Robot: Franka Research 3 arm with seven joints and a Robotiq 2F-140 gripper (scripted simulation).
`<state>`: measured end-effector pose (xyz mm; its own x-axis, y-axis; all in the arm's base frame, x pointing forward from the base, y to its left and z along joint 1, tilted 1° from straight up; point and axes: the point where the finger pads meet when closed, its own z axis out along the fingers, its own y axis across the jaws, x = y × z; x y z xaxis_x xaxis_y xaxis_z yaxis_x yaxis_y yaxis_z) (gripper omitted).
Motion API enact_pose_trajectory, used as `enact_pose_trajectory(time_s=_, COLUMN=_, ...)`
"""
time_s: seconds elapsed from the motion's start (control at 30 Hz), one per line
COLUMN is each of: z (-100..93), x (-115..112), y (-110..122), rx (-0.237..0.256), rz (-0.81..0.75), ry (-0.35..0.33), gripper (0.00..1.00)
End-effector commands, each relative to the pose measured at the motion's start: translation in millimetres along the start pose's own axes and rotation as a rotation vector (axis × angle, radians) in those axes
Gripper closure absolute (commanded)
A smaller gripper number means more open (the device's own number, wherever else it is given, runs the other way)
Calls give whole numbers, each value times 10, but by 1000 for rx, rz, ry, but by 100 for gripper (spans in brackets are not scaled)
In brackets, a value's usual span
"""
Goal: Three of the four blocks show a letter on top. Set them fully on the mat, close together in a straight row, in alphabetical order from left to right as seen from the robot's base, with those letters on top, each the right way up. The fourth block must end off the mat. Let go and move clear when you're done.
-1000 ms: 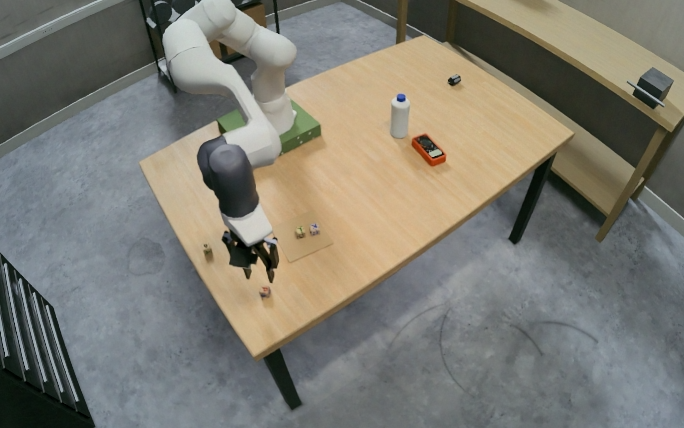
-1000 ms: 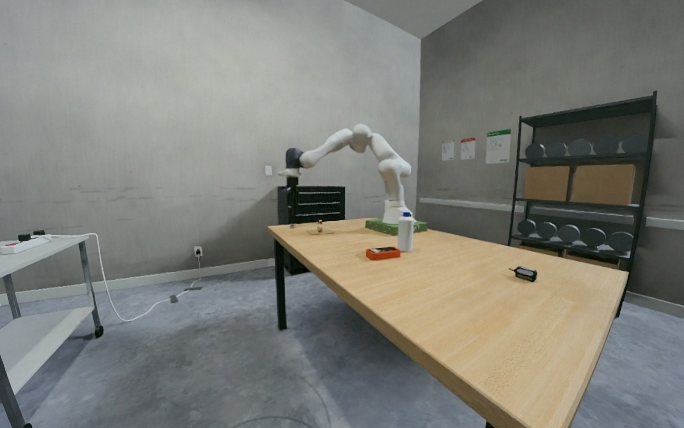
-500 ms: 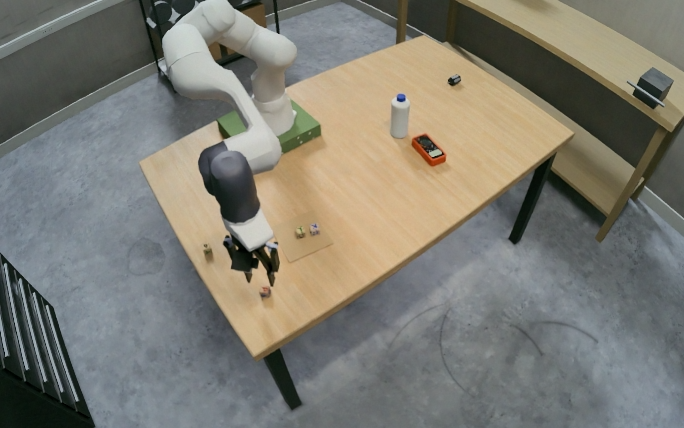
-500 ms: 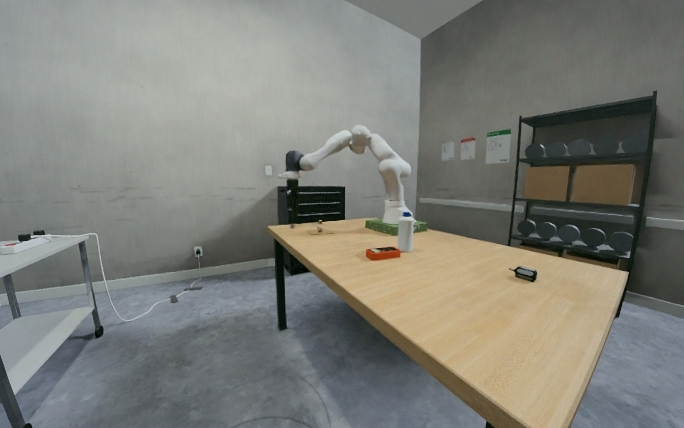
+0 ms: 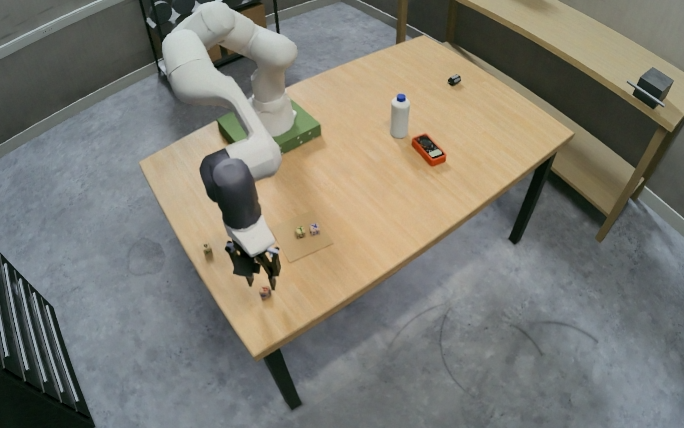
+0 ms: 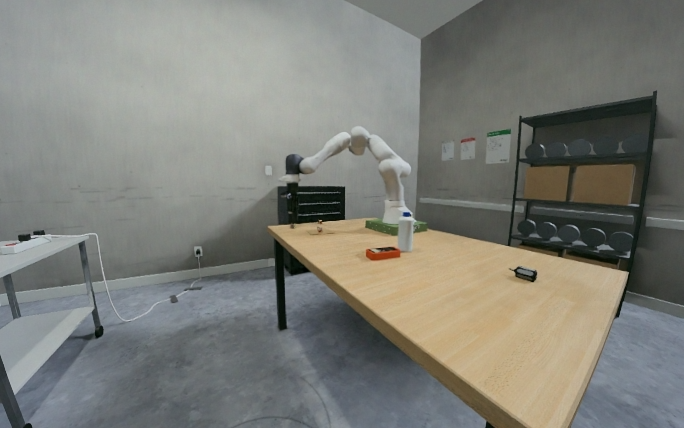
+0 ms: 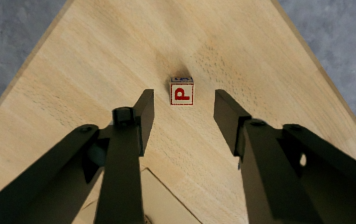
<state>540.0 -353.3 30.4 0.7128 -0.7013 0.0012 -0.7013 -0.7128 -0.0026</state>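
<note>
Red-lettered P block (image 7: 181,92) sits on the worktop (image 7: 260,60) beneath the part-open, empty pincer (image 7: 183,119), which apparently must descend and grasp it.

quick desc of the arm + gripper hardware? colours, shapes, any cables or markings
Arm: glossy white, rounded bulky links, dark grey wrist section, mounted on a green base block. Gripper: black, two long linkage fingers with flat rectangular pads and visible pivot bolts. No cables or markings visible.
</note>
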Motion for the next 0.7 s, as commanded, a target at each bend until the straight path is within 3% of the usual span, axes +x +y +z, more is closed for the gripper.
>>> enact_pose_trajectory(time_s=0.0, z=34, x=24, y=-13, rx=2, rz=5, ry=7, gripper=57)
enact_pose_trajectory(time_s=0.67, z=105, x=27, y=-13, rx=2, rz=5, ry=7, gripper=57)
